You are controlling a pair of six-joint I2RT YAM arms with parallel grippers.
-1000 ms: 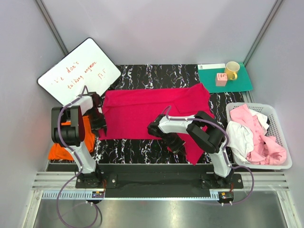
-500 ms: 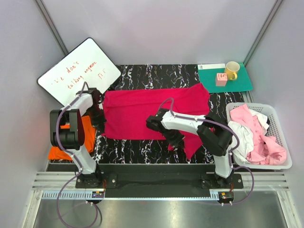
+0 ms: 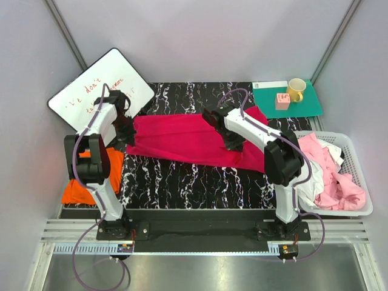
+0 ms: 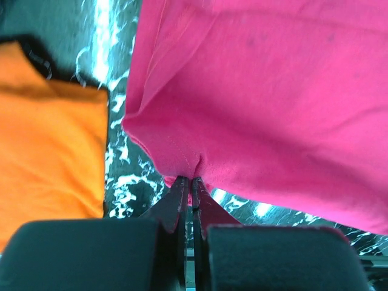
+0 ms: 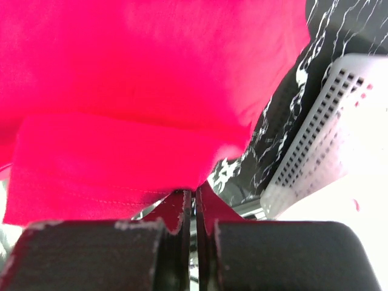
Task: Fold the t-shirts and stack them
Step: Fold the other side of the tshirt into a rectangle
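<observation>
The large magenta-red t-shirt lies across the black marbled table as a long band, its near part doubled over toward the back. My left gripper is shut on its left edge; the left wrist view shows the cloth puckered at the tips of that gripper. My right gripper is shut on the shirt's right part, and in the right wrist view a fold of the cloth hangs from the gripper. The orange t-shirt lies folded at the left edge, and it shows too in the left wrist view as the orange t-shirt.
A white basket at the right holds pale pink and white t-shirts. A whiteboard leans at the back left. A green mat at the back right carries a yellow mug and a pink block.
My left gripper has shut on the shirt's left edge. Both arms have swung toward the back, carrying the near part of the magenta-red shirt up and over; the corner hanging at the front is gone.
</observation>
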